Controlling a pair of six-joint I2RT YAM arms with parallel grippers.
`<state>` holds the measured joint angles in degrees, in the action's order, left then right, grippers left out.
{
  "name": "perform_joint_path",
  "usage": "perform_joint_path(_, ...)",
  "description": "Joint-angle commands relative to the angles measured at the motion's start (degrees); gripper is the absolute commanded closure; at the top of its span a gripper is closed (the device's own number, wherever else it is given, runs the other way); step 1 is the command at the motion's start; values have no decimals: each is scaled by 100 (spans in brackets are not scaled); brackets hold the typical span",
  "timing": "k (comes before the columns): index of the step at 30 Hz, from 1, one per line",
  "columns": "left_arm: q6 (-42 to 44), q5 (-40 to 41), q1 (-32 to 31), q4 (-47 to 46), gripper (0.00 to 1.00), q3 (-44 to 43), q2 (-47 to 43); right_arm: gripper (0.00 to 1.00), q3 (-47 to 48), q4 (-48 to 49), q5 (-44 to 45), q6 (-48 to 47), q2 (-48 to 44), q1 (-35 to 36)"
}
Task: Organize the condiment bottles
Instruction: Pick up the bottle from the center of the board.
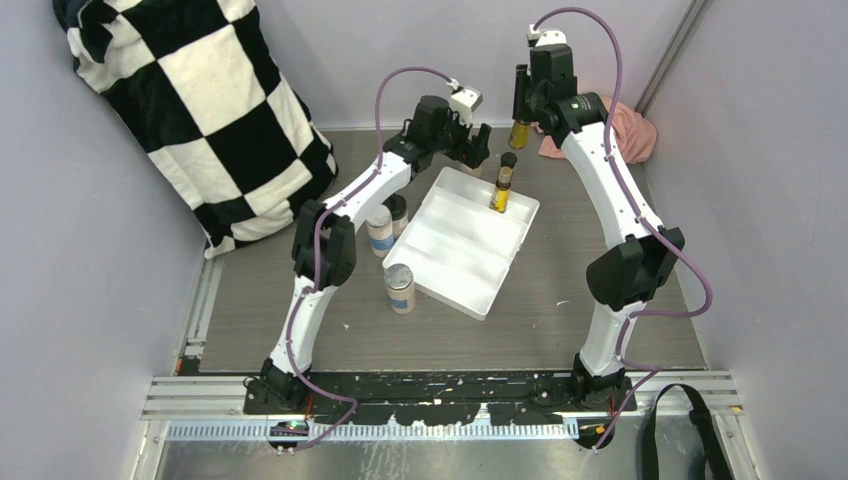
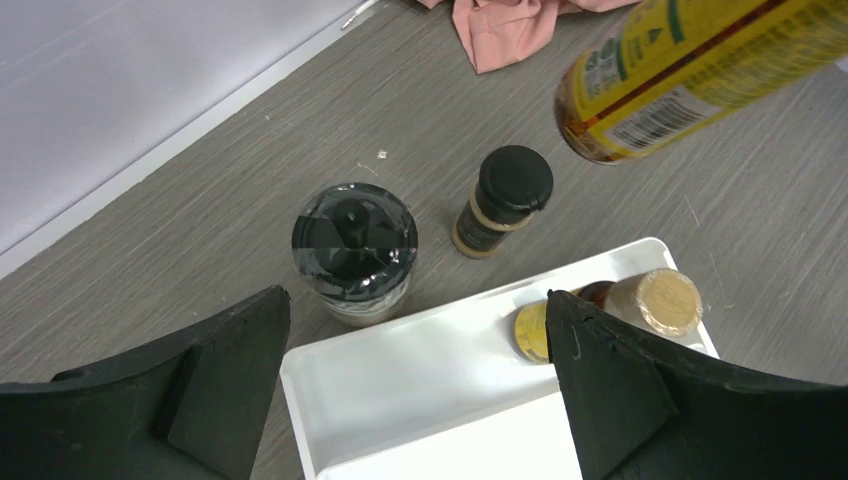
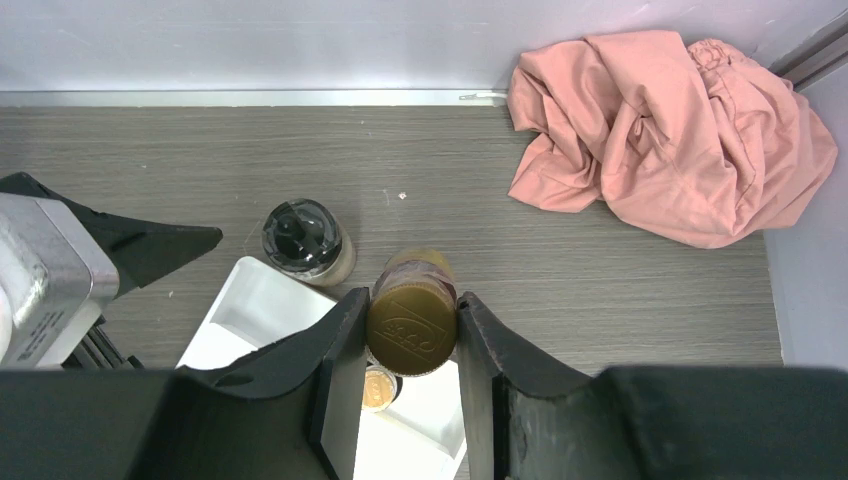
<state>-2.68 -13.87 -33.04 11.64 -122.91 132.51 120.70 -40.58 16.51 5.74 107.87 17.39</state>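
Left of centre: silver-lidded pale-powder jar (image 1: pixel 400 290) and, farther back, a second silver-lidded jar (image 1: pixel 379 232) just beside a dark-lidded jar (image 1: pixel 397 210), all upright along the left side of the white rectangular plastic tray (image 1: pixel 455 265). The tray, mid-table, contains one slim yellow-amber bottle with tan cap (image 1: pixel 500 190), upright in its far corner. The left gripper (image 2: pixel 415 320) is above that end, jaws spread wide and empty, and beyond it toward the far edge stand a wide jar with black lid (image 2: pixel 353 250) and a small dark bottle with black cap (image 2: pixel 505 200), apart. The right gripper (image 3: pixel 412 335) is clamped on the cap end of a second slim yellow-amber bottle (image 1: pixel 519 132), held clear of the tabletop near the far edge, with a crumpled pink cloth (image 3: pixel 670 130) in the far right corner.
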Motion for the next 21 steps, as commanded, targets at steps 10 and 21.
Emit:
perform_joint_path(10,-84,221,22,911,0,-1898,1017,99,-146,861,-40,-151,-637,-139)
perform_joint_path(21,-338,222,96,1361,0,-2693,1562,99,-511,1155,-117,-183,-893,-133)
